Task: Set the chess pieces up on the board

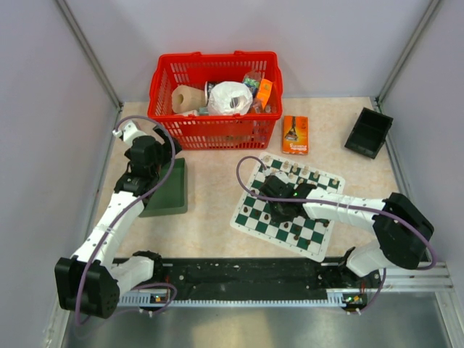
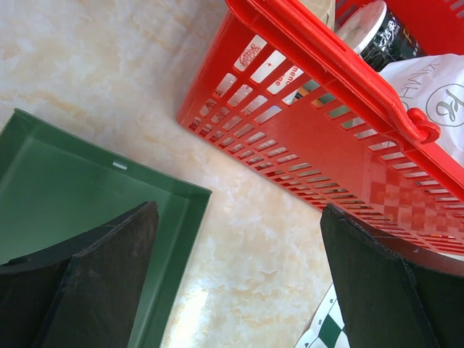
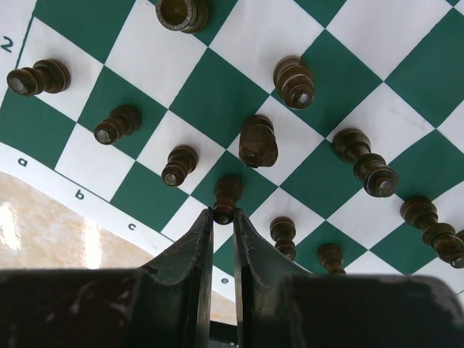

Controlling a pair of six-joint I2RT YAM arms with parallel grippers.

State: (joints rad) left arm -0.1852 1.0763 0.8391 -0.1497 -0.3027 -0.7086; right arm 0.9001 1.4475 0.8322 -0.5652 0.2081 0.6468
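Observation:
The board (image 1: pixel 250 214) lies skewed at centre right, with cream chess pieces along its far rows. My right gripper (image 1: pixel 280 210) reaches over its middle. In the right wrist view, the right gripper (image 3: pixel 223 214) is shut on the head of a dark pawn (image 3: pixel 228 190). The pawn's base is over a green square (image 3: pixel 250 190) near the edge letters; I cannot tell whether it touches. Several other dark pieces (image 3: pixel 257 140) stand around it on the board (image 3: pixel 217 94). My left gripper (image 2: pixel 239 210) hangs open and empty above bare table, between the green tray and the red basket. Cream pieces show in the top view.
A red basket (image 1: pixel 217 56) of packaged goods stands at the back, and its wall (image 2: pixel 319 130) is close to my left fingers. The green tray (image 1: pixel 168 190) sits under the left wrist, its rim (image 2: pixel 185 190) nearby. An orange box (image 1: pixel 294 135) and a black tray (image 1: pixel 368 133) lie at the back right.

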